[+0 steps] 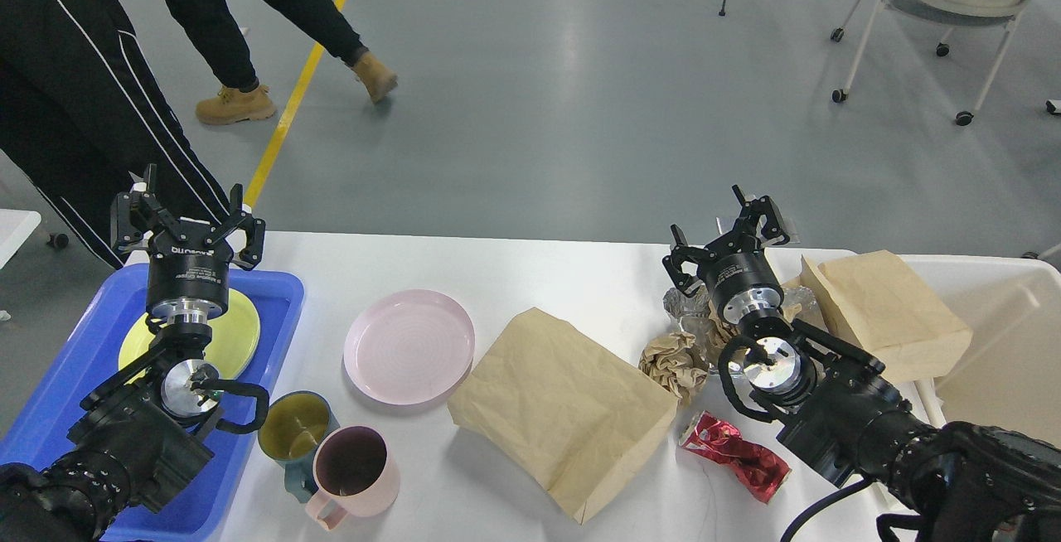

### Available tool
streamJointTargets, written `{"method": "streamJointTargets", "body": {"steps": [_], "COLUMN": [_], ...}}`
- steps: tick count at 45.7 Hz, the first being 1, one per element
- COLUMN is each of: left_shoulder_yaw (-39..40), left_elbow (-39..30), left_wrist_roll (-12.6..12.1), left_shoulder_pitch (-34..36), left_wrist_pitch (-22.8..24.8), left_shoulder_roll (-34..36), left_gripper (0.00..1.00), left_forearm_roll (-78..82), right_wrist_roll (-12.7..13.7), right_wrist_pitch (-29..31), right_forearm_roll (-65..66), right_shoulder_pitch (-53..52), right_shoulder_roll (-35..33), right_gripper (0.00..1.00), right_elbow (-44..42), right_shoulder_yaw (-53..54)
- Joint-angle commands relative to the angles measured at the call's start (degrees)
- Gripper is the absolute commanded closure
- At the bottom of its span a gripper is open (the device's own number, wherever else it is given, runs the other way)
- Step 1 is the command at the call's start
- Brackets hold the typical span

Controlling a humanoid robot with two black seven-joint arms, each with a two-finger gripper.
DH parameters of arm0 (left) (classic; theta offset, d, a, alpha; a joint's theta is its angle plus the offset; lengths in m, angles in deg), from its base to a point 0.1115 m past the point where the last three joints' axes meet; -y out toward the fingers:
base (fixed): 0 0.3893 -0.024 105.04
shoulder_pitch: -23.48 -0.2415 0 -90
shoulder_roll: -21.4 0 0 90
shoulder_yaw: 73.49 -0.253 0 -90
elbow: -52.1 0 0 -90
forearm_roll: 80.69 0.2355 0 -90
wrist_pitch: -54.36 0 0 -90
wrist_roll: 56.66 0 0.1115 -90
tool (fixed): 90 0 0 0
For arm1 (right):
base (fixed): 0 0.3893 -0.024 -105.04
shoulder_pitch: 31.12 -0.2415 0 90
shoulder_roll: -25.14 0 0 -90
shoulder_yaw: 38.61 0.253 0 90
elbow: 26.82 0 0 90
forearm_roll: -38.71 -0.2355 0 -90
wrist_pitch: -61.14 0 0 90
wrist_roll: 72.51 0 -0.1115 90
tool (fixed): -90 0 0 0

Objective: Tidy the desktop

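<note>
- Currently, the desktop is spanning the foreground, carrying a pink plate, two mugs and brown paper bags.
- Left gripper is hovering over a yellow plate in the blue tray, jaws spread wide, holding nothing.
- Right gripper is hanging above crumpled clear plastic, jaws wide apart, empty.

A blue tray holds a yellow plate. Right of it lies a pink plate. A green mug touches a pink mug. Two brown paper bags, crumpled brown paper and a red wrapper lie further right.
</note>
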Motion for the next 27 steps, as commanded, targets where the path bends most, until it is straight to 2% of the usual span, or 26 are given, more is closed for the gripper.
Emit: {"method": "streamJointTargets", "body": {"steps": [1,27], "left_shoulder_yaw": [0.00,0.09], "left_elbow": [-0.08,-0.08], "left_wrist_roll": [0.11,0.02], "left_shoulder_pitch": [-0.01,0.08], "left_wrist_pitch": [0.08,0.08], "left_shoulder_roll": [-0.17,-0.62], "left_gripper": [0.03,0.03], "left_forearm_roll": [0.00,-0.09], "right_wrist_roll": [-0.02,-0.02], "right_wrist_pitch": [0.00,0.00], "right_forearm_roll": [-0.02,0.06], "right_shoulder_pitch": [-0.08,-0.08], "right_shoulder_roll": [-0.01,-0.01], "right_gripper": [0.00,0.00], "right_elbow": [0.00,0.09], "right_shoulder_yaw": [-0.01,-0.01]}}
